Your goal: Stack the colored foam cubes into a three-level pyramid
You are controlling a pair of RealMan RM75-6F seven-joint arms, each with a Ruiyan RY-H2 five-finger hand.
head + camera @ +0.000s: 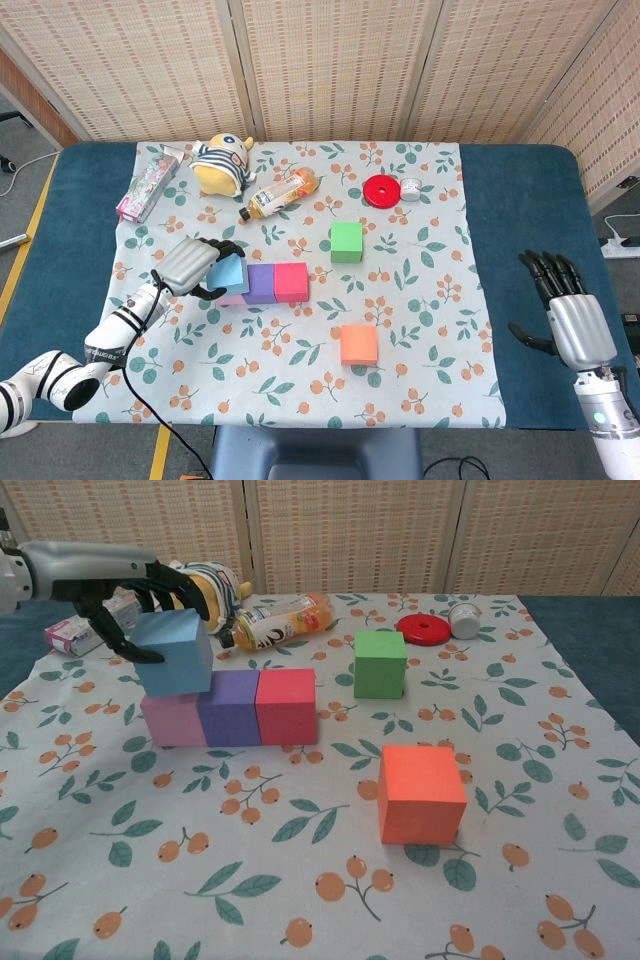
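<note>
Chest view showed the left hand (120, 580) at the upper left of the frame, fingers wrapped over the top and sides of the blue cube (173, 653), which sat on or just above the pink cube (172, 720) — contact could not be told for sure. The pink cube, the purple cube (229, 707) and the red cube (286, 705) touched in one row, forming the base level. The green cube (380, 663) stood apart toward the upper middle, and the orange cube (420, 792) lay well apart at the lower right.

The blue cube sat mostly over the pink one rather than over the pink–purple seam. Let go there, it would likely spoil the pyramid's second level, or tip off the outer edge. A drag from the fingers on release could also nudge the light foam row apart.

Head view showed the right hand (566, 305) at the lower right, fingers spread and empty, off the cloth on the desk (520, 190).
</note>
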